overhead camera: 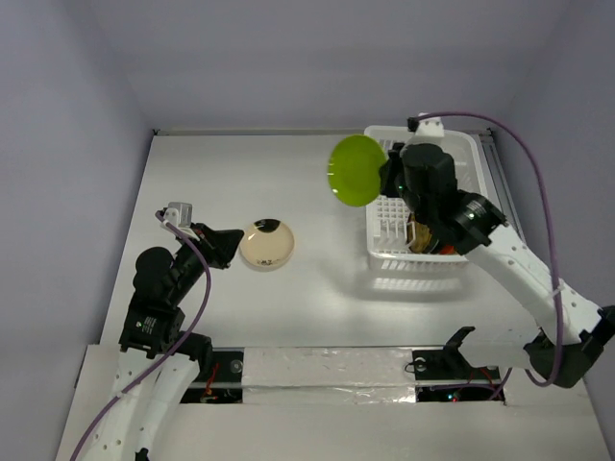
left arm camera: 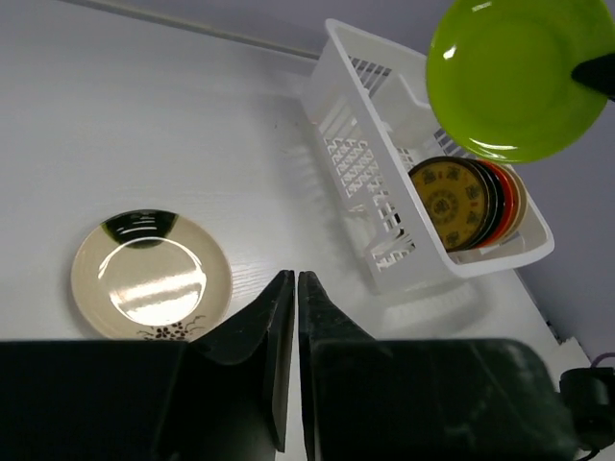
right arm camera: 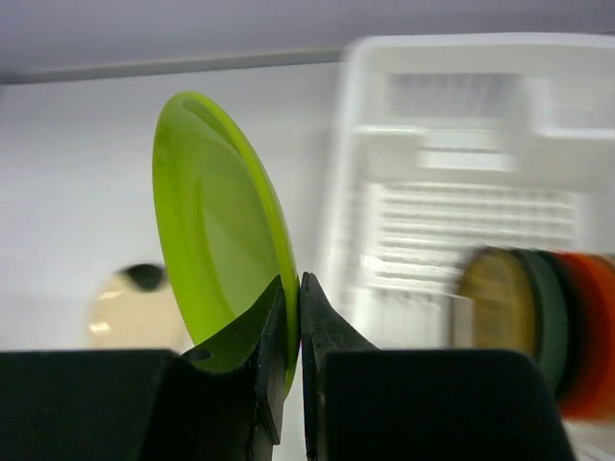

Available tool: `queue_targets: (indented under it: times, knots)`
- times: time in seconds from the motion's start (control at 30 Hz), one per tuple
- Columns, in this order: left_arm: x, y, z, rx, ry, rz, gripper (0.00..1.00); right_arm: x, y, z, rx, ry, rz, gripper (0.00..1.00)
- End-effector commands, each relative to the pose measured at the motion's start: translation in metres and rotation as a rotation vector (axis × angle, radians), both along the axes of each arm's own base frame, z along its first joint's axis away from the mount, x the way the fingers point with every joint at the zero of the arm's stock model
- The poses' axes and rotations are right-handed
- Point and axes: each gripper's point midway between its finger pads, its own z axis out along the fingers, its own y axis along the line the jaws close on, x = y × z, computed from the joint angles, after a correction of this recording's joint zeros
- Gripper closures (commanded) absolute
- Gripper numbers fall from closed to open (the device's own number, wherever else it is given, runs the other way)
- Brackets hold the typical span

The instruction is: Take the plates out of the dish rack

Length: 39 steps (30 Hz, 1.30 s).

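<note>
My right gripper (overhead camera: 387,173) is shut on the rim of a lime green plate (overhead camera: 355,169) and holds it on edge in the air, just left of the white dish rack (overhead camera: 461,163). The green plate also shows in the right wrist view (right arm camera: 216,250) and the left wrist view (left arm camera: 519,72). Several plates stand on edge in the rack's near end (left arm camera: 471,204): mustard yellow, teal, orange, red. A cream plate (overhead camera: 267,244) lies flat on the table. My left gripper (overhead camera: 233,240) is shut and empty, just left of the cream plate (left arm camera: 152,276).
The rack (left arm camera: 384,144) stands at the back right of the white table, near the right wall. A purple cable (overhead camera: 538,182) arcs over the right arm. The table's near edge has a taped strip (overhead camera: 327,367).
</note>
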Motion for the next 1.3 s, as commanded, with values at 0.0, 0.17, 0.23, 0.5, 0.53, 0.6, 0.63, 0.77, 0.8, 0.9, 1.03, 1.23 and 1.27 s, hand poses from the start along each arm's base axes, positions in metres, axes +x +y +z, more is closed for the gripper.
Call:
queue_targets:
  times: [0.0,0.17,0.23,0.5,0.53,0.6,0.63,0.77,0.8,0.9,1.03,1.23,1.27]
  knots:
    - [0.004,0.002,0.011,-0.010,-0.042,0.017,0.97,0.014,0.124,-0.025,0.271,0.016,0.366,1.00]
    - [0.004,0.004,0.012,-0.010,-0.043,0.024,0.69,0.035,0.190,-0.057,0.350,0.091,0.437,1.00]
    - [0.004,0.004,0.012,-0.009,-0.042,0.024,0.65,0.043,0.211,-0.073,0.398,0.122,0.465,1.00]
    - [0.006,0.004,0.011,-0.009,-0.039,0.027,0.62,0.031,0.267,-0.156,0.496,0.313,0.554,1.00]
    - [0.006,0.004,0.010,-0.008,-0.037,0.025,0.61,0.027,0.272,-0.163,0.503,0.330,0.557,1.00]
    - [0.006,0.004,0.011,-0.009,-0.039,0.025,0.61,0.026,0.274,-0.186,0.496,0.367,0.544,1.00]
    - [0.006,0.004,0.011,-0.009,-0.040,0.025,0.61,0.025,0.274,-0.194,0.497,0.388,0.540,1.00]
    - [0.006,0.004,0.011,-0.008,-0.041,0.022,0.61,0.023,0.273,-0.221,0.476,0.429,0.525,0.97]
    - [0.005,0.003,0.011,-0.008,-0.042,0.020,0.61,0.022,0.271,-0.226,0.471,0.438,0.516,0.97]
    - [0.005,0.003,0.011,-0.009,-0.042,0.019,0.61,0.021,0.267,-0.233,0.464,0.447,0.504,0.95]
    - [0.005,0.003,0.011,-0.010,-0.043,0.019,0.61,0.018,0.263,-0.242,0.448,0.467,0.486,0.78]
    - [0.004,0.003,0.012,-0.010,-0.048,0.016,0.61,0.015,0.251,-0.253,0.381,0.492,0.466,0.38]
    - [0.004,0.003,0.012,-0.011,-0.048,0.016,0.61,0.016,0.249,-0.250,0.368,0.480,0.465,0.36]
